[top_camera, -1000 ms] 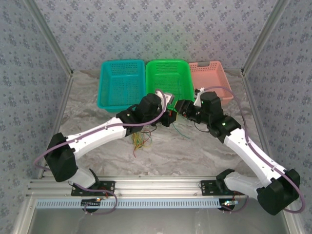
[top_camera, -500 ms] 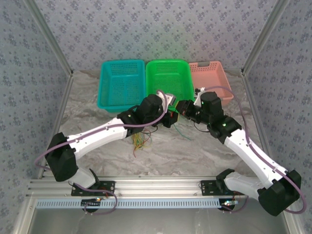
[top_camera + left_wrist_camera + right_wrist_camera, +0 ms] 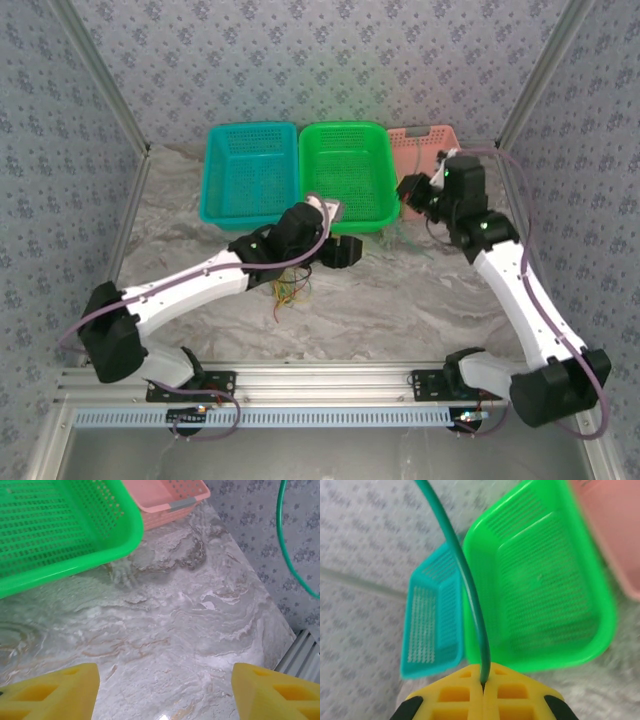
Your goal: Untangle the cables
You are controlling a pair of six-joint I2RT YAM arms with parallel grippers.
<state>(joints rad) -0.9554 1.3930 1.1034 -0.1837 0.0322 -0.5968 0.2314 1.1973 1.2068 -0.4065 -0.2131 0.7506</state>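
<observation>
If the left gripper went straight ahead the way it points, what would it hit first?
Likely the bare marbled table beside the green basket; nothing else lies ahead of the left gripper, though depth is unclear.

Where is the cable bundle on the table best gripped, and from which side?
Probably grip the cable bundle at the loose strand trailing from its near edge, coming straight down from above and closing across it. The wires lie flat on the table, and that strand sticks out of the tangle.
</observation>
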